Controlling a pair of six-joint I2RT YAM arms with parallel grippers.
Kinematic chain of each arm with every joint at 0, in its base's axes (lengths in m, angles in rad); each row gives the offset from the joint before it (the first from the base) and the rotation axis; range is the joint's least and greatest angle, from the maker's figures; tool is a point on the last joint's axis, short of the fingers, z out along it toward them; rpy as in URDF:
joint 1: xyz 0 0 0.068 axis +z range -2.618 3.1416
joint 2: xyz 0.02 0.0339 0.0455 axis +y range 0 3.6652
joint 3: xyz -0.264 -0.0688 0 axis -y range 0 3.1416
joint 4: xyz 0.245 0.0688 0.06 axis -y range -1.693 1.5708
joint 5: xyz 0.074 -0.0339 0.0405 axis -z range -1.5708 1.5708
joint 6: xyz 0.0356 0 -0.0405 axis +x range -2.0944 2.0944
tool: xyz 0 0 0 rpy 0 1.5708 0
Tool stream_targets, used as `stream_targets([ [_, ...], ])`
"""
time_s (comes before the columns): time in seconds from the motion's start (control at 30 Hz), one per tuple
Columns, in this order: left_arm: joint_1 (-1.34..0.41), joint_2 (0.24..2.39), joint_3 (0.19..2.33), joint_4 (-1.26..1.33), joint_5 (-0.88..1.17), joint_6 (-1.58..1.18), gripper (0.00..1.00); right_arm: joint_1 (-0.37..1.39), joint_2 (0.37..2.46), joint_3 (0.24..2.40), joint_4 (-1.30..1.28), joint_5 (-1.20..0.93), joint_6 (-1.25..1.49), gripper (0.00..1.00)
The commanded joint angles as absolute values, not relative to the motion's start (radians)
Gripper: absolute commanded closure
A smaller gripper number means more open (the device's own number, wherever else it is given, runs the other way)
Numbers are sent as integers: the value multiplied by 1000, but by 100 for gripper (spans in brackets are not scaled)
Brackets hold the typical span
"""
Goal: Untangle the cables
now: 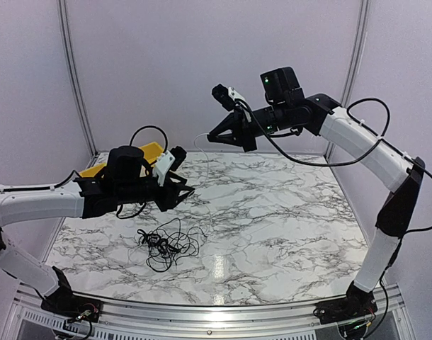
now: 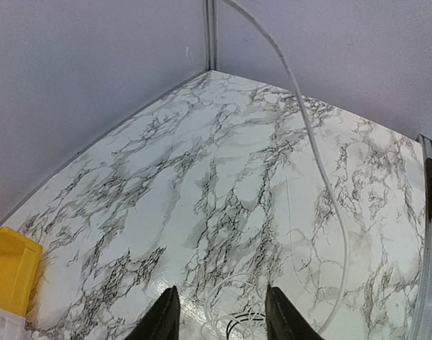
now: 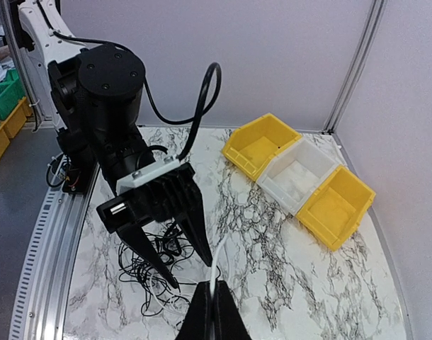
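Cables [image 1: 163, 244] lie in one loose black knot on the worktop [image 1: 287, 227], at about 7 o'clock from its middle. The loops cross over one another, and small dark end pieces are bunched at the core.

One strand is partly lifted out. A thin white cable [image 2: 311, 142] climbs from the worktop toward 12 o'clock and ends in the jaws of the right arm [image 1: 357, 142], which are pressed together on it high above the marble. Its lower end curls in faint white loops just beside the black ones, below the left arm's jaws. I cannot tell whether it is free of the knot or threaded through it.

The left arm [image 1: 39, 202] hovers above the tangle, toward its 12 o'clock side, with jaws spread and holding nothing.

By my reckoning the job is at an early stage. One cable is being drawn clear, none is laid out apart, and the black wires sit as a single heap. What is left is to free the white strand fully, then separate each black wire in turn.
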State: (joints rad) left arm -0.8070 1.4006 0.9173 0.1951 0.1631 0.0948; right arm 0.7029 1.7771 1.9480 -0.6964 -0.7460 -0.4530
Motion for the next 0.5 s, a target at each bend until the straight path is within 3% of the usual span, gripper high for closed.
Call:
stream_targets([
  [0.0, -808, 1294, 871, 156, -49, 67, 46, 710, 1788, 1983, -682, -735, -454, 100],
  [0.07, -807, 1244, 843, 161, -184, 20, 26, 709, 1789, 1980, -681, -733, -454, 100],
  [0.1, -808, 1223, 827, 162, -213, 10, 22, 710, 1789, 1978, -680, -731, -455, 100],
  [0.3, -812, 1167, 772, 178, 91, 75, 24, 709, 1794, 1976, -677, -727, -454, 100],
  [0.47, -818, 1222, 792, 194, 158, 84, 32, 712, 1797, 1977, -675, -726, -451, 100],
])
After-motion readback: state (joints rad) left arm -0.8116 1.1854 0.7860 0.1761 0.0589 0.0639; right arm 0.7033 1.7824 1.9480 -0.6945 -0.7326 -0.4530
